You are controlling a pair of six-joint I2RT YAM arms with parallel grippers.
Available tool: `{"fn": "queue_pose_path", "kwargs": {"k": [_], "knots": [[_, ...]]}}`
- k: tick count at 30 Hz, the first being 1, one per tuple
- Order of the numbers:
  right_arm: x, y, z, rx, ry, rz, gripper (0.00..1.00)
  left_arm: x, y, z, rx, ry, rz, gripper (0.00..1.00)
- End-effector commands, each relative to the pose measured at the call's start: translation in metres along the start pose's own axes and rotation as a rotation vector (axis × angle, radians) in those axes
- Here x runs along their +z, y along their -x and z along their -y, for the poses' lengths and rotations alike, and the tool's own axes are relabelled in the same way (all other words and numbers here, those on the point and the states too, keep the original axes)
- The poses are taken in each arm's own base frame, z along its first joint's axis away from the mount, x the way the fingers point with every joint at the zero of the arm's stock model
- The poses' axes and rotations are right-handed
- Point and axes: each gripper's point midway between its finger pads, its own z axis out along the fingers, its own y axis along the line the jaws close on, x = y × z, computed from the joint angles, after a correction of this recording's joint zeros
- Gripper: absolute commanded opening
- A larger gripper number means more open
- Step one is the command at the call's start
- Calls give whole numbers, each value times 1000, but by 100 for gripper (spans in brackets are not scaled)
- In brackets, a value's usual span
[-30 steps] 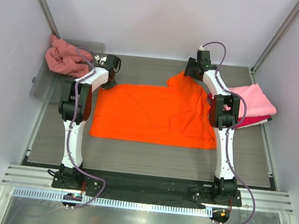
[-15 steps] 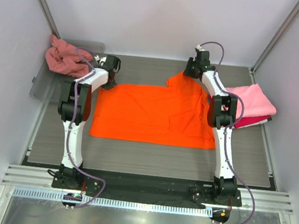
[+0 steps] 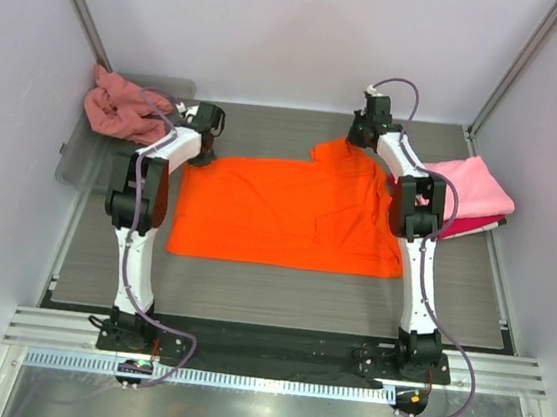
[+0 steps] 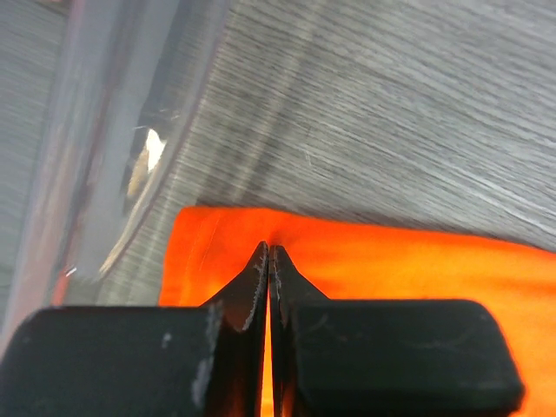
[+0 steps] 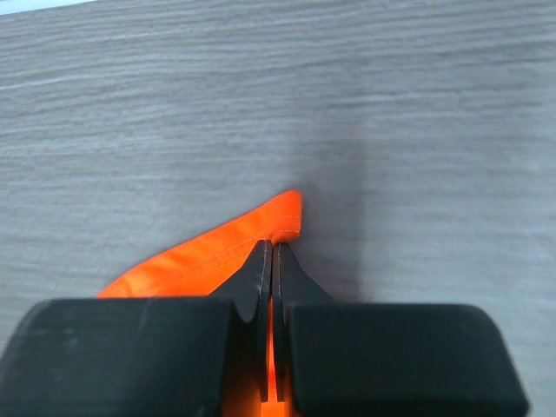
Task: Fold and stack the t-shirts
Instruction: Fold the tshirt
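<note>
Both grippers are pinched shut on the far edge of the orange shirt [image 3: 288, 215], which lies flat mid-table: the left gripper [image 4: 268, 252] on its far left corner, the right gripper [image 5: 271, 248] on a pointed tip at far right. The step looks like folding that edge onto the near hem. Lift both corners together, low, keep the cloth taut between them, and lay edge on edge. The right bite looks thin and may slip. The pink shirt [image 3: 472, 185] lies on the red shirt [image 3: 462, 228] at right; the salmon shirt [image 3: 119, 110] sits crumpled on the tray [image 3: 78, 161]. No writing can be read
</note>
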Motion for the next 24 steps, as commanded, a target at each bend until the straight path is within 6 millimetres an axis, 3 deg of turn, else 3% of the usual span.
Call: {"fn": "queue_pose_path", "kwargs": {"k": [1,11,12,15,21,24], "knots": [[-63,83,-19,-29,23,197,1,-33,31,-2,-6,-9,92,0],[-106,98,-35,-57,82,237,1,-49,36,-4,-10,5,123,0],[-105,92,-34,-60,86,229,1,-47,34,-3,-1,1,118,6],[-107,92,-36,-58,102,237,1,-38,33,4,-1,-6,105,59],[-100,84,-38,-51,122,214,1,-12,22,23,26,-57,52,74],[-98,85,-38,-49,125,218,1,-7,24,29,26,-67,38,74]]}}
